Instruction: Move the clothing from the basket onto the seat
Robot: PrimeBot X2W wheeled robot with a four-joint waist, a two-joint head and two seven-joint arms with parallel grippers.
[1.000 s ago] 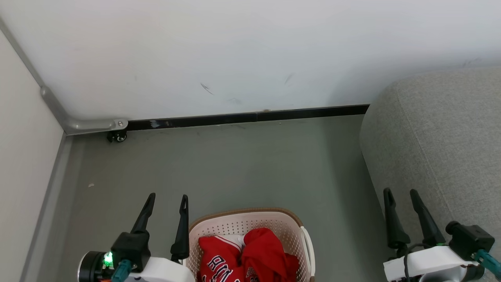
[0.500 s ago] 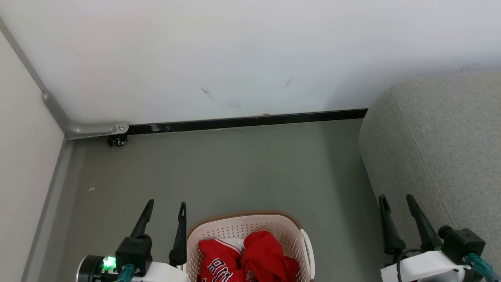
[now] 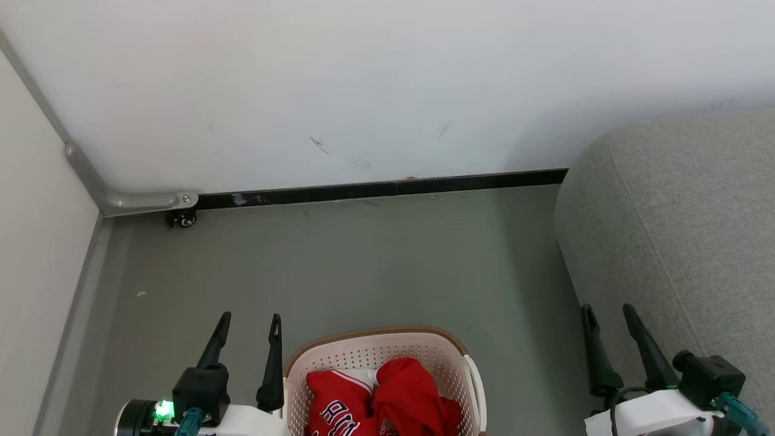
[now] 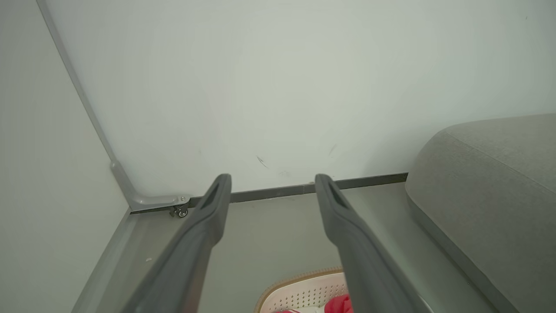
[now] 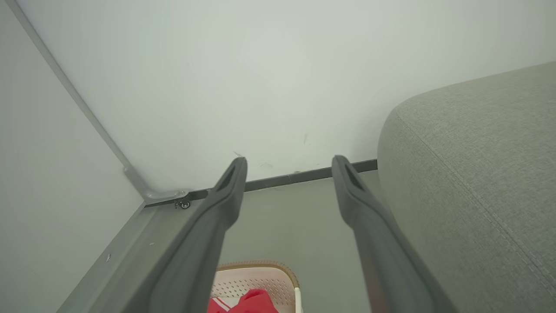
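Note:
The cream basket (image 3: 375, 348) with a brown rim stands on the floor at the bottom middle of the head view, holding crumpled red and white clothing (image 3: 381, 396). The grey fabric seat (image 3: 684, 230) rises to its right. My left gripper (image 3: 250, 321) hangs open and empty just left of the basket. My right gripper (image 3: 607, 310) is open and empty beside the seat's front. The left wrist view catches the basket (image 4: 304, 289), a bit of clothing (image 4: 341, 304) and the seat (image 4: 491, 191). In the right wrist view the basket (image 5: 256, 278), clothing (image 5: 247, 303) and seat (image 5: 473, 174) appear too.
A white wall (image 3: 387, 85) with a dark baseboard (image 3: 393, 184) runs across the back. A pale panel (image 3: 36, 254) on a grey bracket with a small caster (image 3: 181, 219) closes off the left. Grey floor (image 3: 363, 260) lies between the basket and the wall.
The whole head picture has slid down a little, so the camera has moved. Both grippers sit slightly lower in it and stay open.

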